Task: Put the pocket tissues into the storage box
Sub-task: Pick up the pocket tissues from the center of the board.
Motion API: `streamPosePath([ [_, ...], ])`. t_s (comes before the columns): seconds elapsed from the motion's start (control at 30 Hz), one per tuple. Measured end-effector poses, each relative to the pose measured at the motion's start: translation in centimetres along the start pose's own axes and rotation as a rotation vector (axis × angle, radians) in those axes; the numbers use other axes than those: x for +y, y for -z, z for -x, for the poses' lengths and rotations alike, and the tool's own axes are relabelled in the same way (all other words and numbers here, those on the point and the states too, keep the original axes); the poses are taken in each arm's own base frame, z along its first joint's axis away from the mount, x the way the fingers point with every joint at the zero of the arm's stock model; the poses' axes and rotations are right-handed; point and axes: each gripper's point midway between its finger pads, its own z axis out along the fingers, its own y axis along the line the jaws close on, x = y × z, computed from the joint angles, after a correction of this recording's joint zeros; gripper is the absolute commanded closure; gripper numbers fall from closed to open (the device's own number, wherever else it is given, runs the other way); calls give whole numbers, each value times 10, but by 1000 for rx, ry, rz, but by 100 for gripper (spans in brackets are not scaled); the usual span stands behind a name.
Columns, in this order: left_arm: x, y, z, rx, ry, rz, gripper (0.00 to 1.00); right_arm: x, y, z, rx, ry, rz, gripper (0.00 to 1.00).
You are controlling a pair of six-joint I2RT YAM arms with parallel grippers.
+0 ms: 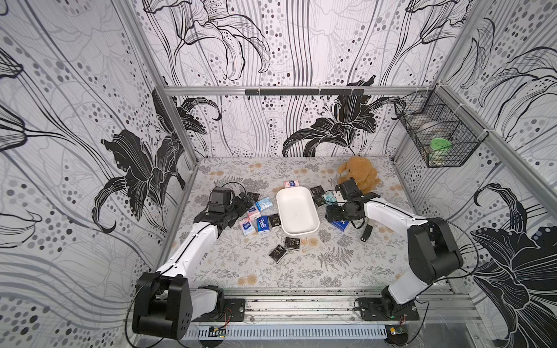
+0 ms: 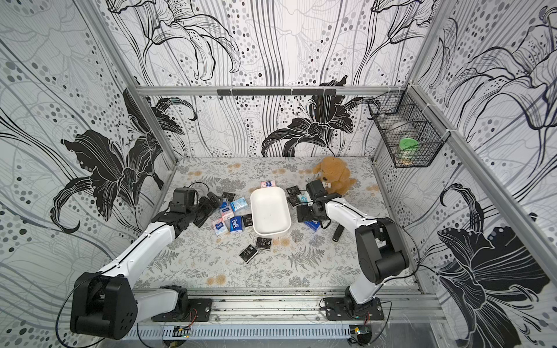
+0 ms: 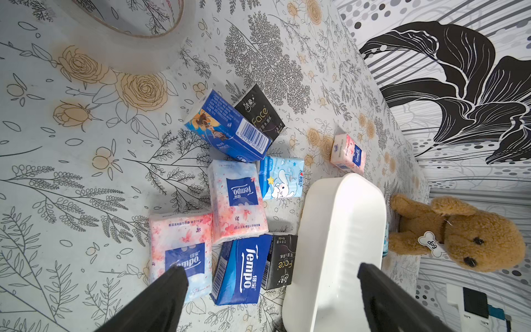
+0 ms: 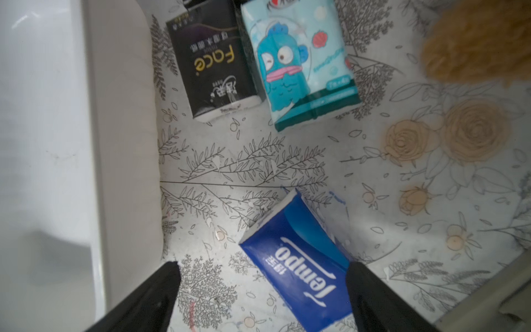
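Observation:
The storage box point(image 1: 297, 212) point(image 2: 269, 212) is a white tray in mid-table with nothing in it. Pocket tissues lie around it. On its left is a cluster: two dark blue packets point(image 3: 244, 267), two pink ones point(image 3: 235, 201) point(image 3: 179, 244), a light blue one point(image 3: 281, 179) and black ones point(image 3: 260, 116). A pink packet point(image 1: 291, 183) lies at the box's far end, and two black ones point(image 1: 291, 242) lie in front. My left gripper point(image 1: 245, 201) point(image 3: 271, 268) hovers open over the cluster. My right gripper point(image 1: 331, 214) point(image 4: 263, 266) is open above a dark blue packet point(image 4: 298, 258) right of the box.
A brown teddy bear point(image 1: 360, 173) sits behind the right arm. A black stick point(image 1: 366, 233) lies to the right of the box. A roll of clear tape point(image 3: 126, 34) lies beyond the left cluster. A wire basket point(image 1: 437, 132) hangs on the right wall.

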Motion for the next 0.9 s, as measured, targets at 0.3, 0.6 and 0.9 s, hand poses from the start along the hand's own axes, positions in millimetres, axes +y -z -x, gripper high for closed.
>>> streamPosePath([
  [0.3, 0, 0, 0, 1, 0, -1, 3, 0, -10, -24, 61, -8, 19, 4],
  [0.6, -1, 0, -2, 10, 0, -8, 3, 16, 3, -39, 44, -152, 139, 4],
  [0.9, 1, -3, -3, 20, 2, 0, 3, 3, 23, -41, 16, -224, 64, 4],
])
